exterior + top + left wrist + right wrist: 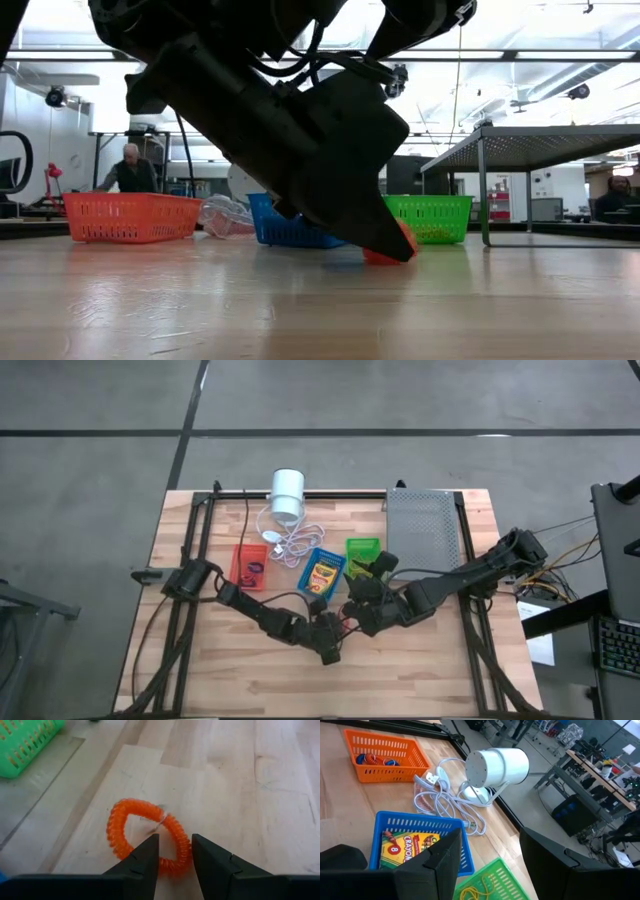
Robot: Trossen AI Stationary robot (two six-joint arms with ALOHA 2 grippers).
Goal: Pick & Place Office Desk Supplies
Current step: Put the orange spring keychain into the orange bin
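At the far left of my row of baskets sat the red-orange basket (250,566), with a few rubber bands (370,759) lying in it. Next to it lay the white cylinder (288,493) and its coiled cord (288,544), untouched. The blue basket (324,571) came next, holding a yellow-green crayon box (406,848), and beyond it the green basket (362,548), beside the grey perforated tray (422,525).

I had the left gripper (330,652) down low at the tabletop in front of the blue basket, its two fingers (145,857) part-way apart and straddling the near edge of an orange coiled band (147,836) tilted up off the wood (the coil ran between the fingers, though I could not tell whether they actually pinched it).

The right gripper (358,598) hung above the table near the blue and green baskets, fingers part-way apart and empty.
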